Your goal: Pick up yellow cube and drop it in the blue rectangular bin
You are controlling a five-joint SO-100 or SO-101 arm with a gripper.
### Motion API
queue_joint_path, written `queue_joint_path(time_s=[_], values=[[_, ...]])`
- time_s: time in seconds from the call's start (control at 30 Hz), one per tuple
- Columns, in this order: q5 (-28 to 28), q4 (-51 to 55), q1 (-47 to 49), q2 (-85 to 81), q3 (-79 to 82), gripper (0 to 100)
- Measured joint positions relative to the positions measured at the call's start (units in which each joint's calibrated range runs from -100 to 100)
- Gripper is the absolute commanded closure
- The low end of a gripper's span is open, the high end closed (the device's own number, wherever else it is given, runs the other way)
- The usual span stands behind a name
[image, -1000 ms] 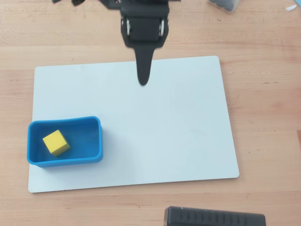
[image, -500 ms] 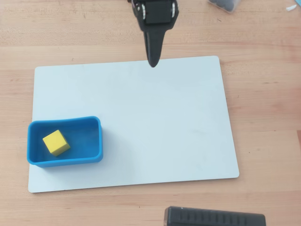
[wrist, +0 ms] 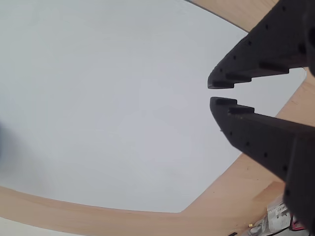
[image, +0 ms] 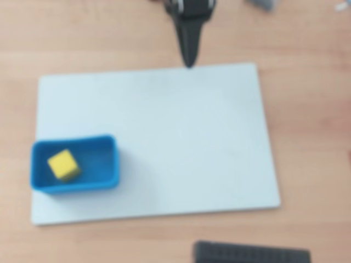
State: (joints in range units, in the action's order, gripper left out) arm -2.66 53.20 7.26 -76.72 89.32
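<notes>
In the overhead view the yellow cube [image: 64,165] lies inside the blue rectangular bin [image: 82,187], which stands on the front left part of a white board [image: 175,131]. My black gripper [image: 190,61] is at the board's far edge, far from the bin and pointing down at the board. In the wrist view the gripper [wrist: 216,93] has its fingertips almost touching, with only a thin gap and nothing between them. Cube and bin are out of the wrist view.
The white board lies on a wooden table [image: 312,109]. A dark ribbed object [image: 252,253] sits at the table's front edge. A small grey thing [image: 263,4] is at the far right.
</notes>
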Motion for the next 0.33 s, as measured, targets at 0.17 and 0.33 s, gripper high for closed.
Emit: queue_joint_path(time_s=[0.17,0.33], values=[[0.0,0.0,0.0,-7.4,5.1,100],[0.0,0.0,-0.1,-11.4,6.0,100]])
